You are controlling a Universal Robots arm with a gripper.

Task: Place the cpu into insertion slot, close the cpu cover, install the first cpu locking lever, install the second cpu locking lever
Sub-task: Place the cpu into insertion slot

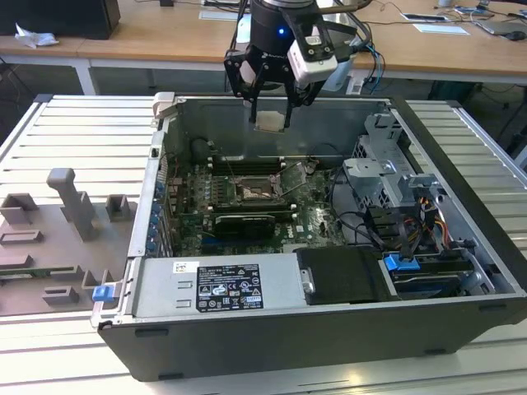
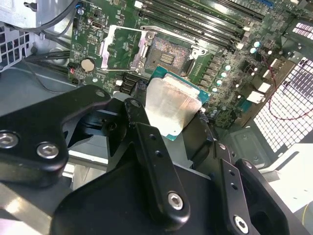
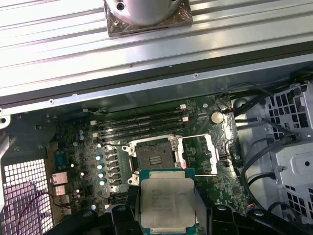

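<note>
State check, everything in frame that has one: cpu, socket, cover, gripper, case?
cpu: gripped, held in the air, not seated.
socket: empty, exposed.
cover: flipped open.
gripper: shut on cpu.
case: side open.

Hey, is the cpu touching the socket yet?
Apart. In the exterior view the pincer holds the cpu in the air, well above the open socket.
</note>
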